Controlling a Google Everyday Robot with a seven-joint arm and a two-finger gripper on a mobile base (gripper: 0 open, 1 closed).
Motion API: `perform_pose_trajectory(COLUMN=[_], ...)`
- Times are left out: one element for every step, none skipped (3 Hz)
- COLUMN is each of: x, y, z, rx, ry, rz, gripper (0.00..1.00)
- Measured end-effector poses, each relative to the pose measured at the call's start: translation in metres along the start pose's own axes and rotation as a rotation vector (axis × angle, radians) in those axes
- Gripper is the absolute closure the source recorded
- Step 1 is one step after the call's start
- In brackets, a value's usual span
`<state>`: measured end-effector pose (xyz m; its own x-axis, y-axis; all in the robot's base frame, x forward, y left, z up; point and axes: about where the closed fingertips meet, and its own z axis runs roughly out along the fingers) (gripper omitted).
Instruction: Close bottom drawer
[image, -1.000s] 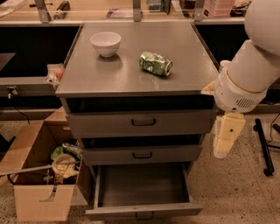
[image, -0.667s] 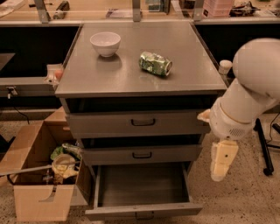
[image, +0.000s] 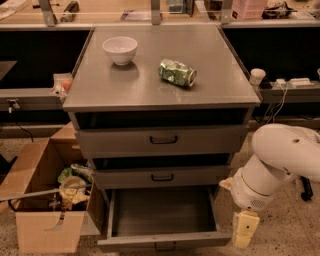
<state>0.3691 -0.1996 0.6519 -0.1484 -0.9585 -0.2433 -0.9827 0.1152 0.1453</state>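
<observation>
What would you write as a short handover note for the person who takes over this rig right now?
Gripper: low on the right, pointing down, beside the front right corner of the bottom drawer. Contact cannot be told.
Bottom drawer: pulled out and open, with a bare floor.
Done: nothing on the drawer yet.
Left: bring the gripper to the front panel and push the drawer in until it is shut.

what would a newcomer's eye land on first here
The bottom drawer stands pulled out at the foot of the grey cabinet. The gripper hangs beside its right front corner. On top sit a white bowl and a crushed green can.
</observation>
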Motion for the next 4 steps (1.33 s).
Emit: perform_pose_trajectory(x=[0.0, 0.016, 0.029, 0.03], y=[0.0, -0.005, -0.008, -0.007], z=[0.0, 0.068, 0.159, 0.209], rx=[0.0, -0.017, -0.052, -0.09], ry=[0.0, 0.013, -0.035, -0.095], rz=[0.0, 0.003, -0.007, -0.024], gripper=[0.0, 0.0, 0.0, 0.0])
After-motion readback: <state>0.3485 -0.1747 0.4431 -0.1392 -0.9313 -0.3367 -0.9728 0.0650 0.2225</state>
